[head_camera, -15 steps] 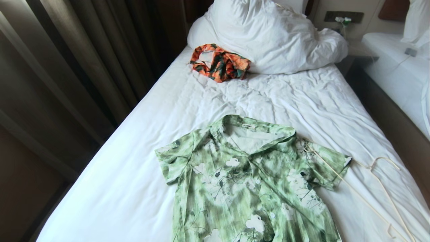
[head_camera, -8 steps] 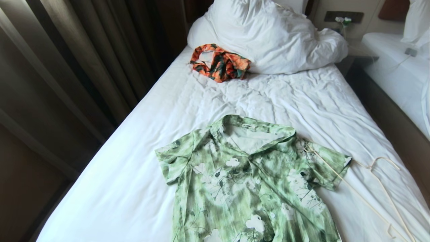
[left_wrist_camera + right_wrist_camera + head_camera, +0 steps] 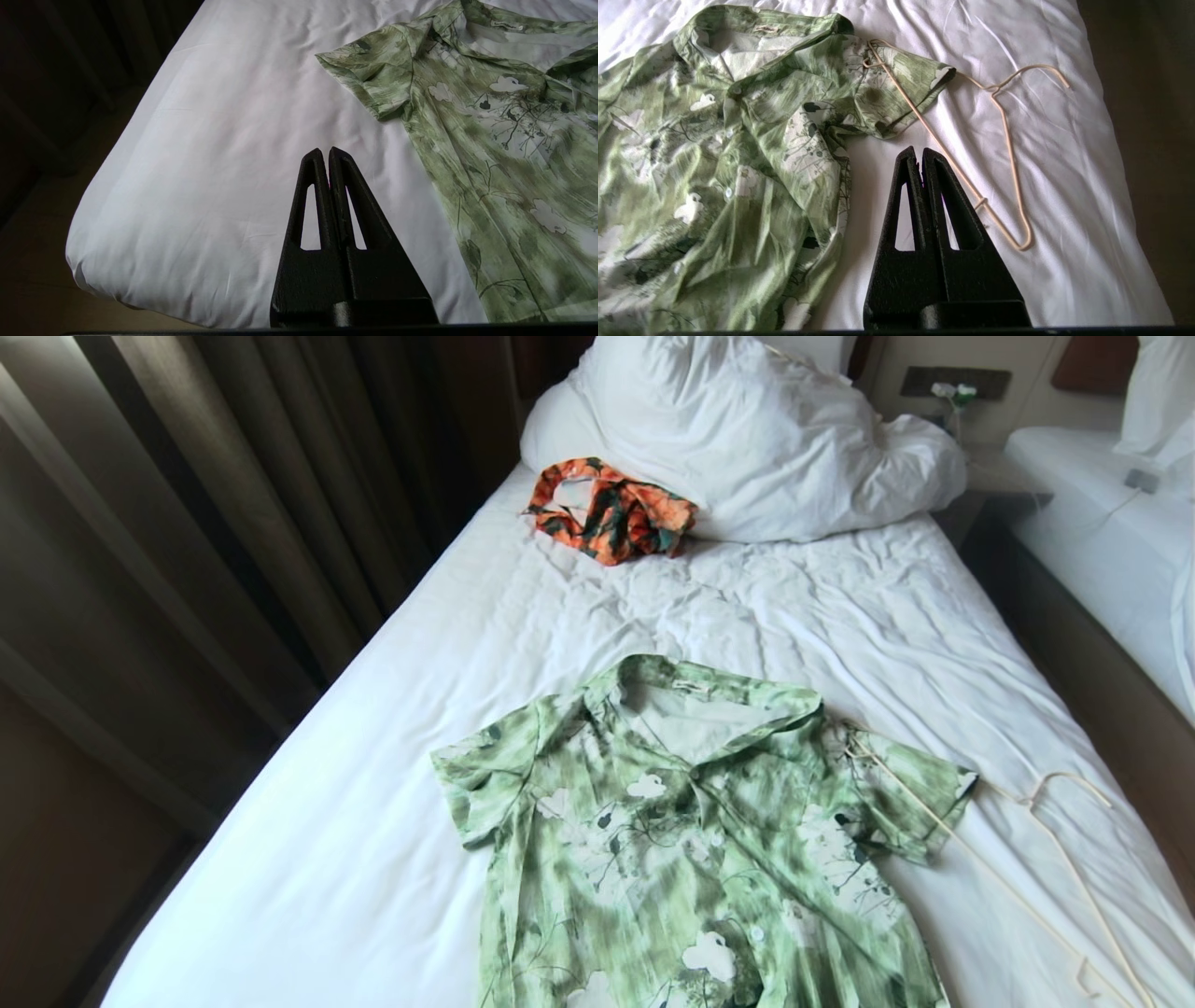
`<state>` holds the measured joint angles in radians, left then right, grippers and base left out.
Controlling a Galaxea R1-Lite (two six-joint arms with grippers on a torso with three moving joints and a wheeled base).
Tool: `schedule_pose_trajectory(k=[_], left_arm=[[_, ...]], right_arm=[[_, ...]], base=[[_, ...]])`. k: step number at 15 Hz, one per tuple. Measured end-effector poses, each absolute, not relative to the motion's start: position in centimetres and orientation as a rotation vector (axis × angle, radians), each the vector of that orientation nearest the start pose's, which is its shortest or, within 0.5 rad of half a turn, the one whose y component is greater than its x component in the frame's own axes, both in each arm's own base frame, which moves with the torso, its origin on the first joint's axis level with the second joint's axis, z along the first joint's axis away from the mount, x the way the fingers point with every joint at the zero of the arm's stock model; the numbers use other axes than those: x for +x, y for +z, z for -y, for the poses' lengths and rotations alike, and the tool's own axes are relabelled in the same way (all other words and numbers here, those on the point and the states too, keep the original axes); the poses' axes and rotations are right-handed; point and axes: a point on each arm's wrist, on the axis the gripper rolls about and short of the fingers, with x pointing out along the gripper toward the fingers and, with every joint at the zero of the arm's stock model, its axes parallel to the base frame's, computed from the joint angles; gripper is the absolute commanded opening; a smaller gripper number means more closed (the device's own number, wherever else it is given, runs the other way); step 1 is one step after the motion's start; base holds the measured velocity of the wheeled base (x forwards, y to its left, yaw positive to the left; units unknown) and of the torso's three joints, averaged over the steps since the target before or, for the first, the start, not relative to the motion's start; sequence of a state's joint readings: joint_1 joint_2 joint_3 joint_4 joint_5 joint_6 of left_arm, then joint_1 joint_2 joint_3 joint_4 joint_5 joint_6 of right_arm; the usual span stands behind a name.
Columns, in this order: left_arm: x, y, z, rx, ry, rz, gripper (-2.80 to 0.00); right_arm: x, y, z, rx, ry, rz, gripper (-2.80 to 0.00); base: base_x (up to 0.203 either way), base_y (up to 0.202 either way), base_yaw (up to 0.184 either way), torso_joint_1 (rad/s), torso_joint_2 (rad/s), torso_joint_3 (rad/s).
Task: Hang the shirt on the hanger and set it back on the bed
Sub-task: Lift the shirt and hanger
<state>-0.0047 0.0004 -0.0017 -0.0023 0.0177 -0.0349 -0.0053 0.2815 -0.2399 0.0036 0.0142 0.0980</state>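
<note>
The green flower-print shirt [image 3: 691, 840] lies flat and face up on the white bed [image 3: 355, 859], collar toward the pillow. The cream wire hanger [image 3: 1055, 859] lies at its right, one end resting on the right sleeve, hook toward the bed's right edge. Neither arm shows in the head view. My left gripper [image 3: 325, 150] is shut and empty above bare sheet, left of the shirt's [image 3: 495, 140] sleeve. My right gripper [image 3: 920, 150] is shut and empty above the sheet between the shirt [image 3: 738, 154] and the hanger [image 3: 1008, 154], whose long bar runs past the fingertips.
An orange-and-dark-green garment [image 3: 611, 511] lies crumpled near the bulky white duvet [image 3: 747, 434] at the head of the bed. Dark curtains [image 3: 187, 523] hang along the left side. A second white bed [image 3: 1111, 551] stands at the right across a narrow gap.
</note>
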Motion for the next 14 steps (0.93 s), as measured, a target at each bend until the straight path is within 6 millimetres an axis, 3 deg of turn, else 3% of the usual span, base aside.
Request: schedule_pose_trajectory(k=[3,6,10,14], left_arm=[[-2.3,7.6,-0.1,-0.035,0.013,0.004,-2.80],[-2.3,7.6,-0.1,-0.035,0.013,0.004,-2.80],[-2.3,7.6,-0.1,-0.034,0.013,0.004,-2.80],[-2.3,7.6,-0.1,-0.035,0.013,0.004,-2.80]], right_arm=[[2.2,18.2,0.0,0.235,0.004,-0.137,-2.80],[7.0,20.1,0.0,0.365,-0.015,-0.265,-2.80],[15.0,20.0,0.7,0.523,-0.054,-0.459,-2.80],[21.8,17.5,4.2,0.663,-0.102,-0.628,-2.80]], base=[[0.000,0.000,0.000,0.000,0.00,0.000],[0.000,0.000,0.000,0.000,0.00,0.000],[0.000,0.000,0.000,0.000,0.00,0.000],[0.000,0.000,0.000,0.000,0.00,0.000]])
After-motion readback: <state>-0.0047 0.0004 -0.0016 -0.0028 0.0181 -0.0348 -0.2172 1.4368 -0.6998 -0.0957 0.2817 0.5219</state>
